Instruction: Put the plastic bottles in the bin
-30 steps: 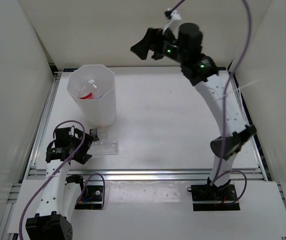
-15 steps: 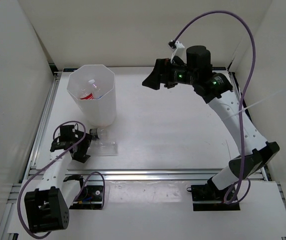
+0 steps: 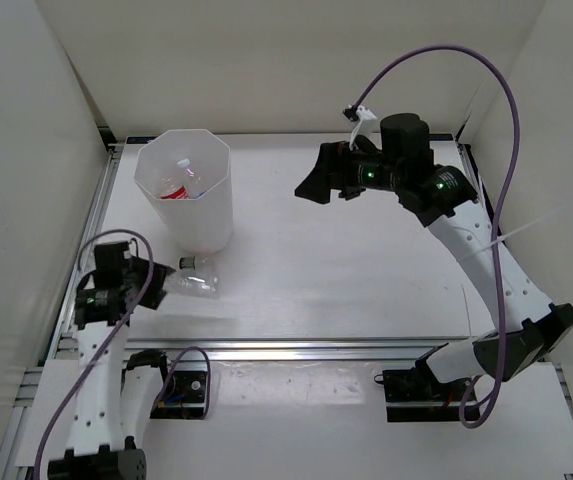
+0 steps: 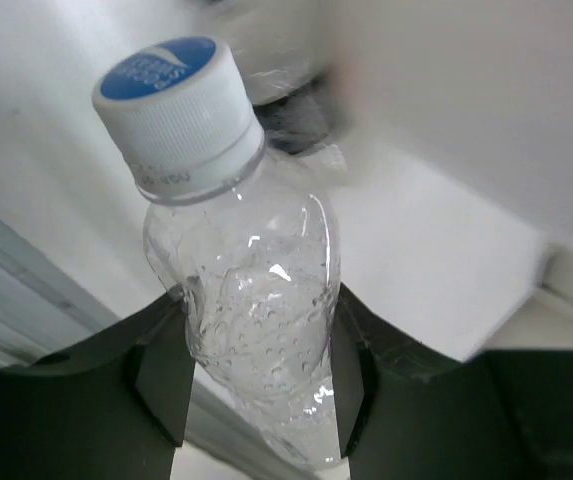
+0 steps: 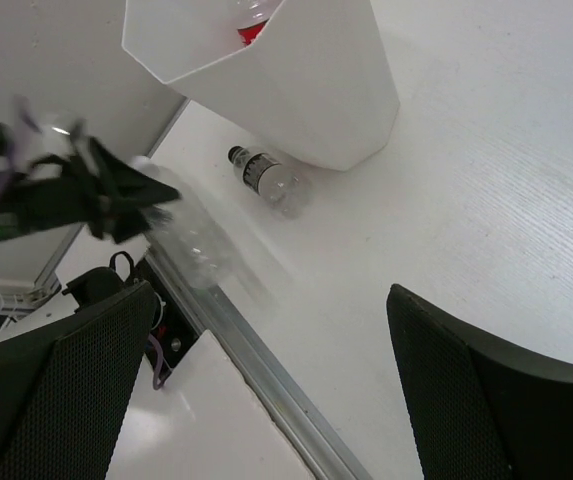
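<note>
A clear crumpled plastic bottle (image 4: 251, 300) with a white, blue-topped cap is pinched between the fingers of my left gripper (image 4: 256, 370), which is shut on its body. In the top view that bottle (image 3: 196, 287) sits just right of the left gripper (image 3: 151, 283), near the table's front left. A black-capped bottle (image 3: 188, 263) (image 5: 266, 178) lies at the foot of the white bin (image 3: 216, 200) (image 5: 306, 90). A red-labelled bottle (image 3: 174, 190) lies inside the bin. My right gripper (image 3: 313, 188) (image 5: 276, 390) hangs open and empty above the table's middle.
A metal rail (image 3: 296, 350) runs along the table's near edge, with another rail (image 3: 91, 230) along the left side. White walls enclose the table on three sides. A purple cable (image 3: 436, 55) loops above the right arm.
My left gripper has shut on the clear bottle and drawn back to the left with it. The right arm has come down and shifted right, still open.
</note>
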Controlling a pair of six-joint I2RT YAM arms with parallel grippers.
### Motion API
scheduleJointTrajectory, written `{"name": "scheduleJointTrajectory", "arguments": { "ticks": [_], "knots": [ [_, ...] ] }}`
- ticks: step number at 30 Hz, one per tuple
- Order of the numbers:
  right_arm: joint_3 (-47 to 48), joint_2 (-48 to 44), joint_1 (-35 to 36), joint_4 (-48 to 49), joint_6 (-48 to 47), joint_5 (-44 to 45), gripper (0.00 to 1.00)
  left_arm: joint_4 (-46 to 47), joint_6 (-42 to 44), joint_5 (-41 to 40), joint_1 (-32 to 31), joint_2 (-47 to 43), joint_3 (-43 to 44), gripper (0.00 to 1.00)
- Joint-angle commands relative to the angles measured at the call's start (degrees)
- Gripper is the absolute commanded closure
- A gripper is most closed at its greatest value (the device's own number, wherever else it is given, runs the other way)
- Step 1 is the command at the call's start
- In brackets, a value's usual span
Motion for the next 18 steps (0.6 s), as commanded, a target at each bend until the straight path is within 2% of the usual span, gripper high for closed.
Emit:
{"name": "scheduleJointTrajectory", "arguments": {
  "ticks": [1,4,7,12,15,18],
  "knots": [
    [-2.9,-1.7,-0.2,0.6,-1.6,0.2,0.0,-13.5,-0.8,-6.1,0.2,-4.7,20.1,0.57],
    [-5.4,-1.7,-0.2,0.6,-1.6,-0.3,0.0,-11.2,3.5,-7.8,0.2,-2.5,35.7,0.54],
    [-5.9,-1.7,-0.2,0.6,-1.6,-0.9,0.0,-3.9,9.1,-8.9,0.2,4.3,45.7,0.52],
    [-4.8,-0.1,-0.2,0.6,-0.4,-2.8,0.0,3.5,16.0,-14.1,-0.5,18.3,55.5,0.52],
    [-4.3,0.5,-0.2,0.6,-0.4,-3.6,0.0,6.4,18.9,-20.3,-3.9,26.5,59.8,0.5],
    [-4.2,0.5,-0.2,0.6,-0.4,-3.6,0.0,8.0,22.2,-23.1,-7.5,33.8,63.5,0.44]
  ]
}}
